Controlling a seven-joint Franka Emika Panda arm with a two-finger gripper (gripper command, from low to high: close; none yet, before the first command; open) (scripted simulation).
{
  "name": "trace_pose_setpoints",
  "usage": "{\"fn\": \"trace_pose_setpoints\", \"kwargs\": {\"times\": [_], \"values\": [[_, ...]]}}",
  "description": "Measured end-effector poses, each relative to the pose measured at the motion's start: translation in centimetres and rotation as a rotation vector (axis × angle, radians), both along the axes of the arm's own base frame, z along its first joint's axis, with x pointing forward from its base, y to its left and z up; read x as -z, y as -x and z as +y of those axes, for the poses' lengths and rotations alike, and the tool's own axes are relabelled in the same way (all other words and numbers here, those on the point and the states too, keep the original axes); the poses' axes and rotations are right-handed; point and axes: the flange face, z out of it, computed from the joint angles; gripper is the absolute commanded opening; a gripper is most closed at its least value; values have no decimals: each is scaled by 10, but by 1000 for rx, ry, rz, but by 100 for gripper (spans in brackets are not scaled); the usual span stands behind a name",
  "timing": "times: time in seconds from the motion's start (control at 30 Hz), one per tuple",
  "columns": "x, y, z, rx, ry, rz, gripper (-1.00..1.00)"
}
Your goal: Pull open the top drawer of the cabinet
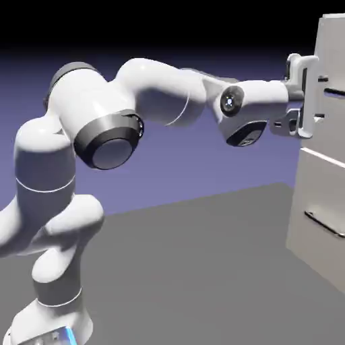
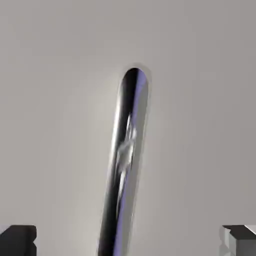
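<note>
Cabinet [image 1: 301, 195] is the landmark here: tall, boxy and light grey, with two drawer fronts stacked one over the other. The top drawer [image 1: 331, 50] forms its upper part, and the top drawer's handle [image 1: 335, 91], a thin dark metallic bar, runs horizontally across that front. On the cabinet's lower part is the lower drawer [image 1: 313, 185], with its own slim bar handle [image 1: 325, 224].

The end effector [image 1: 321, 98] is right in front of the cabinet's upper part, level with the top handle. It stands wide open and has hold of nothing. Its two fingers point at the cabinet, one above the bar and one below. In the hand view the shiny bar lies between the two fingertips, apart from both, slightly tilted, its rounded end showing against the plain front. Whether the fingertips touch the cabinet's face, I cannot tell.

The white arm [image 1: 162, 91] reaches across to the cabinet at the height of the top drawer, above the dark grey bench [image 1: 182, 269].
</note>
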Motion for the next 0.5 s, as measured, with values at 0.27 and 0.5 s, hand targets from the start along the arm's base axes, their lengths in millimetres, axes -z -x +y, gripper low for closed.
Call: {"fn": "trace_pose_setpoints", "kwargs": {"times": [0.27,0.5], "values": [[0,-31,2,49,-82,-36,0],[2,-68,3,48,-78,-34,-100]]}}
